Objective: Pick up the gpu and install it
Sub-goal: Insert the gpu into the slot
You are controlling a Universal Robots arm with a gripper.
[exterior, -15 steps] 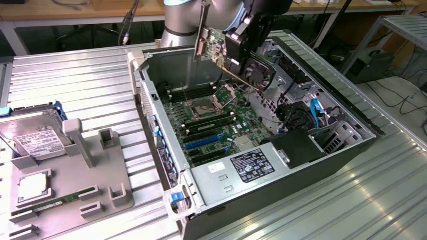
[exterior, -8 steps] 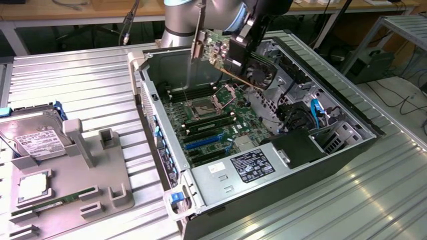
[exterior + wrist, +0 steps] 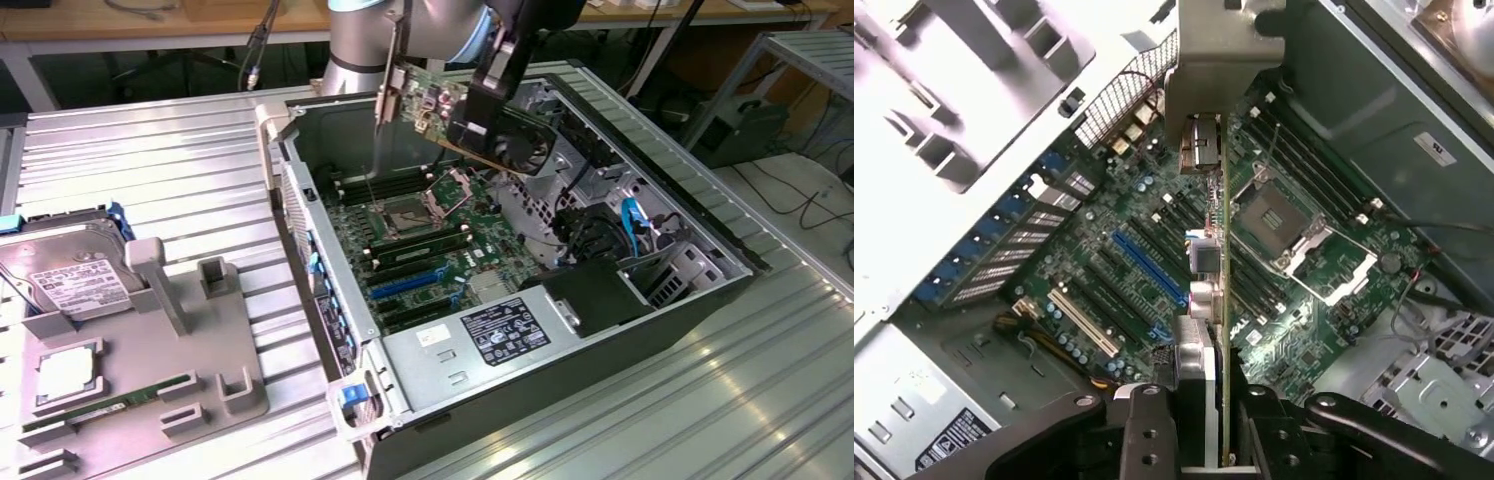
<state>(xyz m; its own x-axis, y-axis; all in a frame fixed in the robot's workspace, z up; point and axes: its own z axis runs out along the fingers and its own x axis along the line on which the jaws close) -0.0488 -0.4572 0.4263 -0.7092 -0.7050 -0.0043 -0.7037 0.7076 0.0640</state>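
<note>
The gripper [image 3: 495, 82] is clamping the gpu [image 3: 461, 118] above the open case [image 3: 694, 215]; seating it likely needs aligning over the blue slot [image 3: 404, 284].

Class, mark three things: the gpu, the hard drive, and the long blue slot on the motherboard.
gpu [image 3: 451, 108], exterior view, on its green circuit board.
hard drive [image 3: 78, 288], exterior view, on its white label.
blue slot [image 3: 1149, 268], wrist view, midway along its length.
</note>
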